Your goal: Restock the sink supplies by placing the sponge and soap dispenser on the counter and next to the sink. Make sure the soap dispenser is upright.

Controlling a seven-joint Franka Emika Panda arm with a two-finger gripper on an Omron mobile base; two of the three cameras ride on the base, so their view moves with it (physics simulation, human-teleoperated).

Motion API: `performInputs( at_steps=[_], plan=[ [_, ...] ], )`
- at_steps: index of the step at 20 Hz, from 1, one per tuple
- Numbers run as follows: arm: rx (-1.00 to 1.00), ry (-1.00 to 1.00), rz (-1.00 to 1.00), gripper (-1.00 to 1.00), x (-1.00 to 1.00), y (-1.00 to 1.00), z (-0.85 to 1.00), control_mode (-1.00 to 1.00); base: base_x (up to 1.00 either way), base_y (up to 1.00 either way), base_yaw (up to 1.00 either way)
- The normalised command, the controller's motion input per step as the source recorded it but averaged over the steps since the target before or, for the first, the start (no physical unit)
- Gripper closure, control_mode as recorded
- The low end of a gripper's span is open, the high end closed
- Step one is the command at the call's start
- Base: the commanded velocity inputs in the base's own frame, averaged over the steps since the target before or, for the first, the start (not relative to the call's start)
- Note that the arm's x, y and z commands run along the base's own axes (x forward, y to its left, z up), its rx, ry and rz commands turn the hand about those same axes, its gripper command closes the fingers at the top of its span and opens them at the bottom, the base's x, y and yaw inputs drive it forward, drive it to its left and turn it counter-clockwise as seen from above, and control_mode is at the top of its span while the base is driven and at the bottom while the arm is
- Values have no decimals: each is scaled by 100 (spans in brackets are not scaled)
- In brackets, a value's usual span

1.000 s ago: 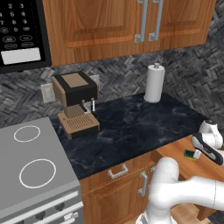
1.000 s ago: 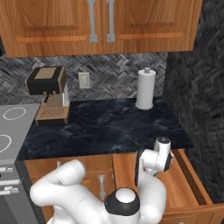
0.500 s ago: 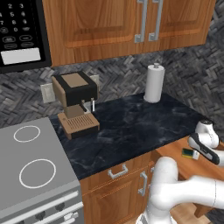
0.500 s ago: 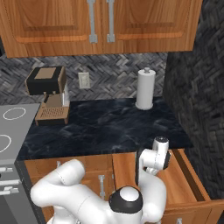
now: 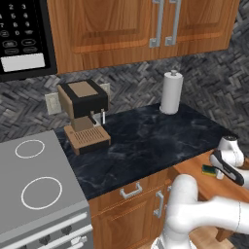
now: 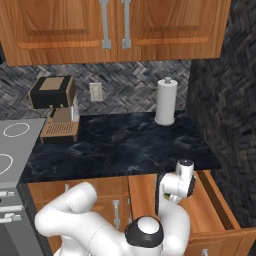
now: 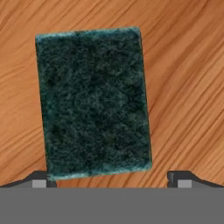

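Taking the paper-towel roll (image 5: 171,91) as the landmark: far to its left sits the grey stovetop (image 5: 34,185), then the brown coffee machine (image 5: 83,114) on the dark marbled table (image 5: 146,141). To the roll's lower right, an open wooden drawer (image 6: 212,210) holds the sponge (image 7: 92,103), lying flat with its dark green side up. The robot's hand hangs just above the sponge, its fingers (image 7: 40,180) spread wide on either side of the sponge's near end, gripping nothing.
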Motion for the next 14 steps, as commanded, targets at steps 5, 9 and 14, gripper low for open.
performInputs(
  at_steps=[5,9,14],
  plan=[
    [0,0,0,-100,-48,-36,-6,-100,0,0,0],
    [0,2,0,-100,-49,-53,-11,-100,0,0,0],
    [0,8,0,-100,-53,-44,-31,-100,0,0,0]
  ],
)
